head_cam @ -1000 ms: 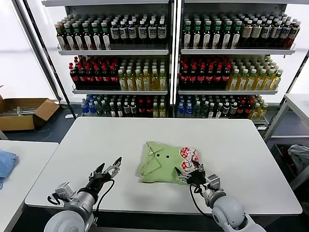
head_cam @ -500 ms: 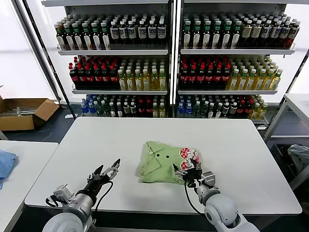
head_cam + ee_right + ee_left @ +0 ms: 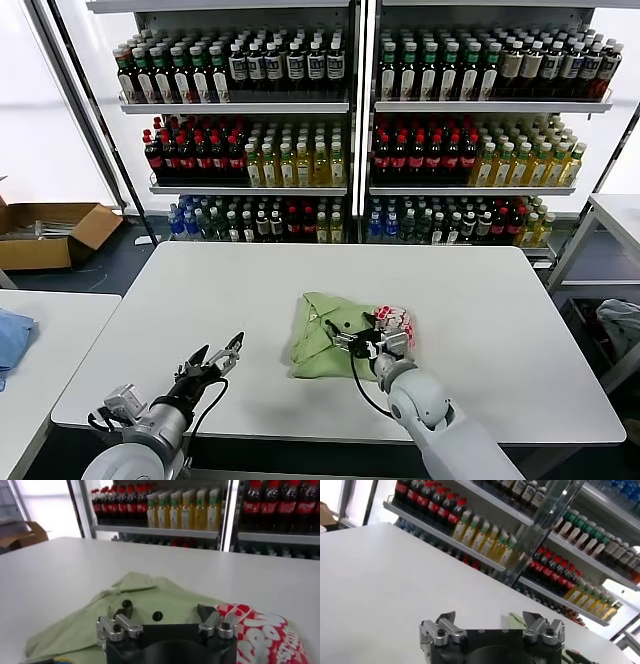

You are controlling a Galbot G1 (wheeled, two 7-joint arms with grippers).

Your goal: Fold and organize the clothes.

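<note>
One green polo shirt (image 3: 335, 335) lies on one white table (image 3: 200, 300). Two grippers: the left gripper (image 3: 215, 360) at seven o'clock, the right gripper (image 3: 352, 340) at centre. Two shelving units (image 3: 350, 120), three bottle rows each. One cardboard box (image 3: 50, 232) at nine o'clock.

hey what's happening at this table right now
A two-armed robot is working on a light green polo shirt lying partly folded on the white table. Its right gripper is open and sits over the middle of the shirt, next to the red-and-white print, gripping nothing. The left gripper is open too, waiting above bare table off to the shirt's left. Shelves of bottled drinks stand behind.
</note>
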